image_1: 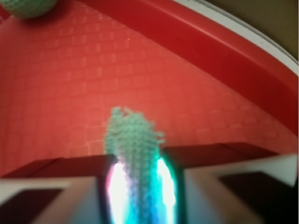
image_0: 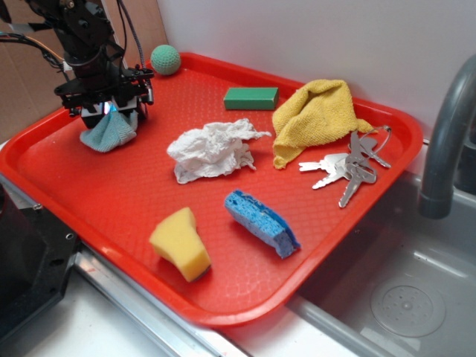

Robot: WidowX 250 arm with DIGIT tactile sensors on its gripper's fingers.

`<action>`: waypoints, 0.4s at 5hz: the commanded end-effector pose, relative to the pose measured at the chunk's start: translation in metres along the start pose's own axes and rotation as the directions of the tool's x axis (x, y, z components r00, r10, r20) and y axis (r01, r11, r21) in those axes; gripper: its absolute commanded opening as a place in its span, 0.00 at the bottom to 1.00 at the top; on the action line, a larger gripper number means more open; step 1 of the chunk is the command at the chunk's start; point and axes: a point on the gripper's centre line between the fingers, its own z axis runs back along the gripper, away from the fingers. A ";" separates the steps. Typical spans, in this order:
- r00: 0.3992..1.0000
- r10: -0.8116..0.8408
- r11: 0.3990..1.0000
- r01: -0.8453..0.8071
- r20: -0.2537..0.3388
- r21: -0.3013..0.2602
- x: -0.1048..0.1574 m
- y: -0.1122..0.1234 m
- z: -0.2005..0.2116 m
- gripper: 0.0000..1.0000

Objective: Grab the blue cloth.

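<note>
— Where is the blue cloth (image_0: 109, 134)?
— Far left on the red tray (image_0: 97, 195), bunched up, right under the tool (image_0: 111, 111).
— Tool open or closed?
— Closed tight on the blue cloth; a tuft pokes out between the fingers (image_1: 70, 186) in the wrist view.
— Anything close by?
— Green ball (image_0: 165, 59) just beyond. White tissue (image_0: 212, 149) off to the right, well apart.

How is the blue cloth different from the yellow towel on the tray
The blue cloth is pale blue-grey and small; the yellow towel is bright yellow and clearly bigger. The cloth is bunched and pinched in the gripper near the tray's left corner; the towel lies loose by the keys. Both are soft woven fabric.
</note>
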 end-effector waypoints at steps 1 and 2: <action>0.995 -0.082 0.997 0.082 -0.062 -0.010 -0.013 0.021 -0.004 0.00; 0.964 -0.244 0.967 0.234 -0.104 -0.102 -0.011 0.029 0.012 0.00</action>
